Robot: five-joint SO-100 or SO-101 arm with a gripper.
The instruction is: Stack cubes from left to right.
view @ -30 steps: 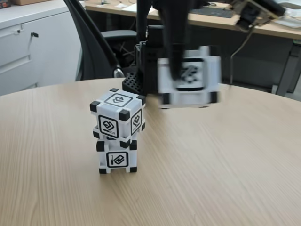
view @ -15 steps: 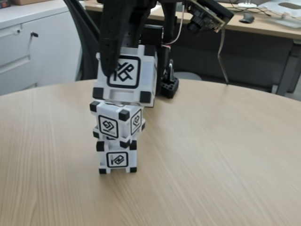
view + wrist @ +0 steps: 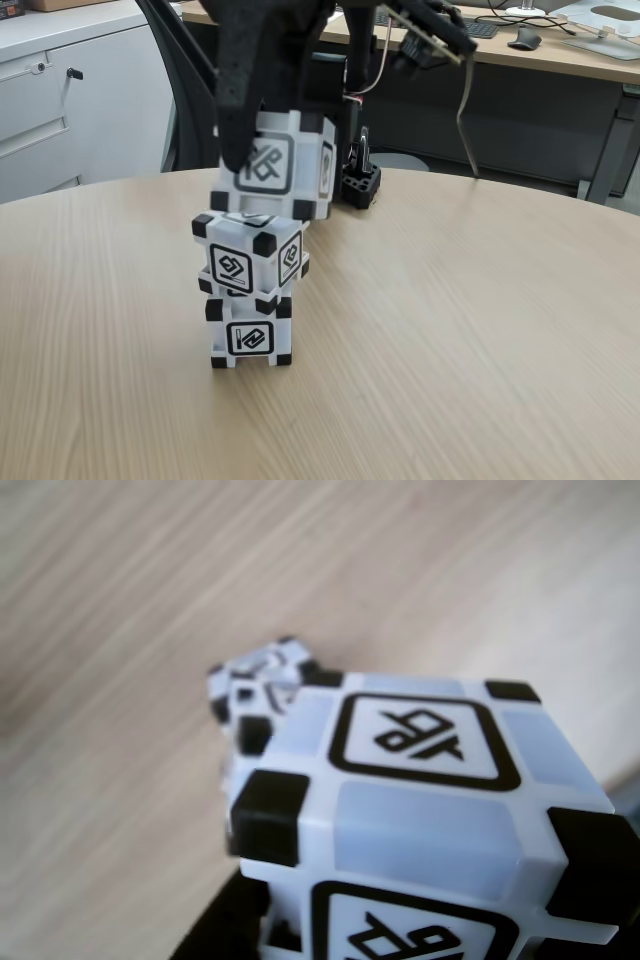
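The gripper (image 3: 262, 150) held the top cube (image 3: 275, 165) just above two stacked cubes (image 3: 248, 290) on the table (image 3: 450, 330).

Smooth white plastic cubes (image 3: 250, 265) with matt black corners, matt light woodgrain table (image 3: 450, 340)

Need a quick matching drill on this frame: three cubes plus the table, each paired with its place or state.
Things:
1. top cube
2. middle cube
3. bottom cube
4. table

States:
a. bears the stack
b. sits on the table, square to the camera
c. held in the gripper, at the top of the stack
d. rests on another cube, turned at an angle

Pairs: 1-c, 2-d, 3-b, 4-a
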